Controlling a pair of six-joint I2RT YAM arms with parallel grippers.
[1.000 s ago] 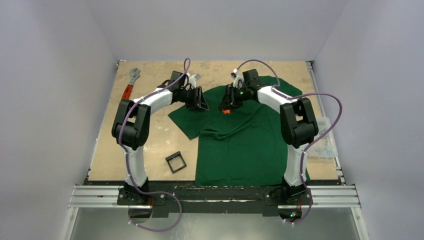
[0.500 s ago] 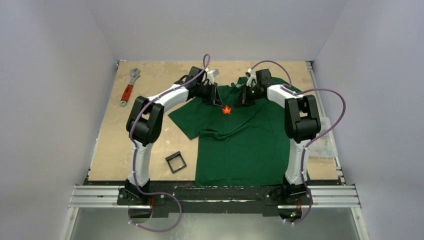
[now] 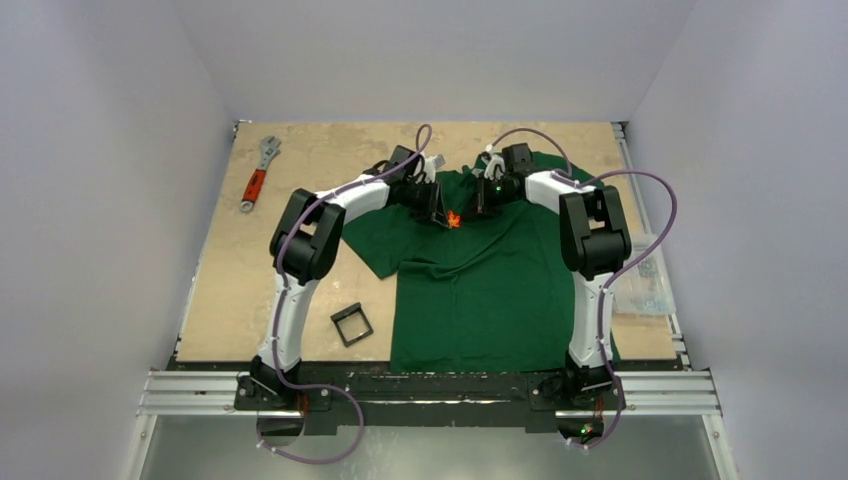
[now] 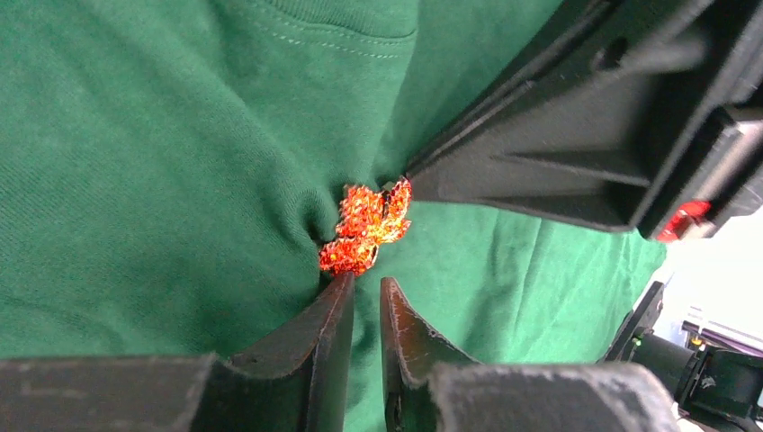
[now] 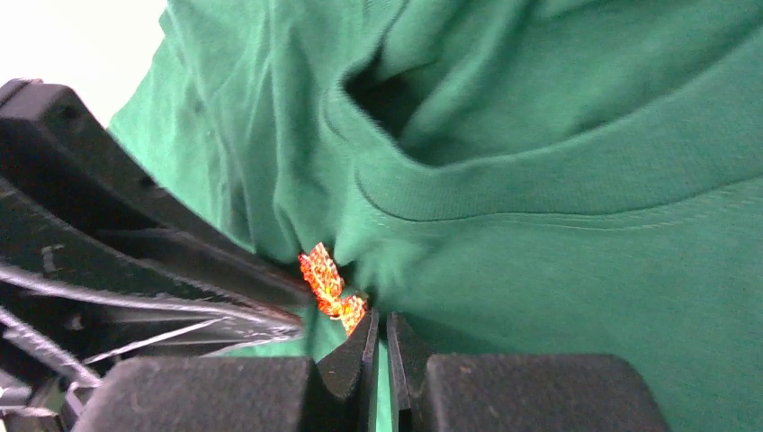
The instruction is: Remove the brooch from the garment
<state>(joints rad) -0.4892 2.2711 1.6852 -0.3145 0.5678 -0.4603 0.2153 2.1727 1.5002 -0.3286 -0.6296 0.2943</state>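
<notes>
The garment (image 3: pixel 480 285) is a dark green T-shirt spread flat, collar toward the far side. The brooch (image 3: pixel 453 219) is a tiny orange-red leaf just below the collar. In the left wrist view the brooch (image 4: pixel 364 229) sits in puckered cloth right at the tips of my left gripper (image 4: pixel 366 286), whose jaws are nearly together with a fold of green cloth between them. My right gripper (image 5: pixel 381 322) comes in from the other side, its jaws pressed on a thin strip of cloth, with the brooch (image 5: pixel 328 288) touching its left fingertip. Both grippers (image 3: pixel 441 213) (image 3: pixel 480 205) meet there.
A red-handled wrench (image 3: pixel 256 175) lies at the far left of the tabletop. A small black square frame (image 3: pixel 351 325) lies near the shirt's lower left. A clear plastic box (image 3: pixel 645 280) lies at the right edge.
Both arms have closed in on the brooch from either side. Both sets of jaws have narrowed from open to nearly together on the cloth, which now puckers around the brooch.
</notes>
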